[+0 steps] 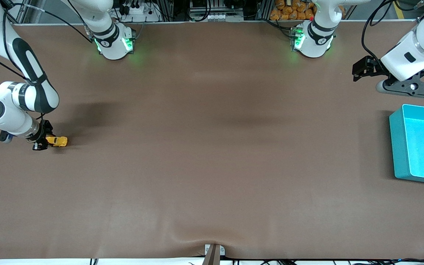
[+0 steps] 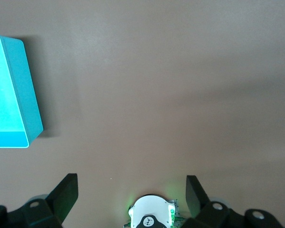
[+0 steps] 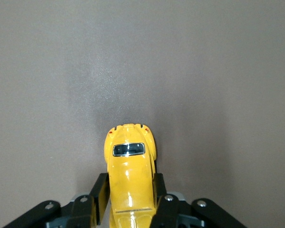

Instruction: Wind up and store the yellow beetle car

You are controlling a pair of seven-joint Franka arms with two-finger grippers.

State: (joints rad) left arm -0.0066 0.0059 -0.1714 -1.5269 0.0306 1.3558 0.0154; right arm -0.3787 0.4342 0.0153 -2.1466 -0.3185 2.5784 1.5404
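Note:
The yellow beetle car (image 1: 58,141) is a tiny glossy toy low at the brown table, at the right arm's end. My right gripper (image 1: 45,142) is shut on it. In the right wrist view the black fingers (image 3: 100,190) press both sides of the car (image 3: 129,156), whose dark window end points away from the hand. I cannot tell whether its wheels touch the table. My left gripper (image 1: 357,72) is open and empty, up in the air at the left arm's end; in the left wrist view its fingertips (image 2: 68,185) stand wide apart.
A teal bin (image 1: 398,147) stands open and empty at the left arm's end, nearer the front camera than the left gripper; it also shows in the left wrist view (image 2: 32,99). The arm bases (image 1: 114,42) stand along the table's back edge.

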